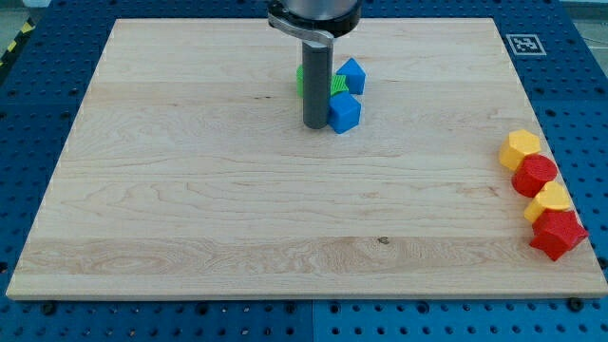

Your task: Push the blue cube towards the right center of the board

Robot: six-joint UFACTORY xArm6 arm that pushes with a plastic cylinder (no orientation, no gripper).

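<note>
The table (190, 190) lies mostly bare. My tip (313, 126), a plain rod tool with nothing to open or close, touches the blue cube (345, 112) at upper centre; nearly the whole push rightward remains.

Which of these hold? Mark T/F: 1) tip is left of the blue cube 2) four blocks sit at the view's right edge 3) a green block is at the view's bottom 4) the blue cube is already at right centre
1) My tip stands just at the view's left of the blue cube. True.
2) Yellow hexagonal block, red round block, second yellow block and red star block line the wooden board at the view's right. True.
3) False: the green block is near the top, behind the rod.
4) False: it sits top centre.
</note>
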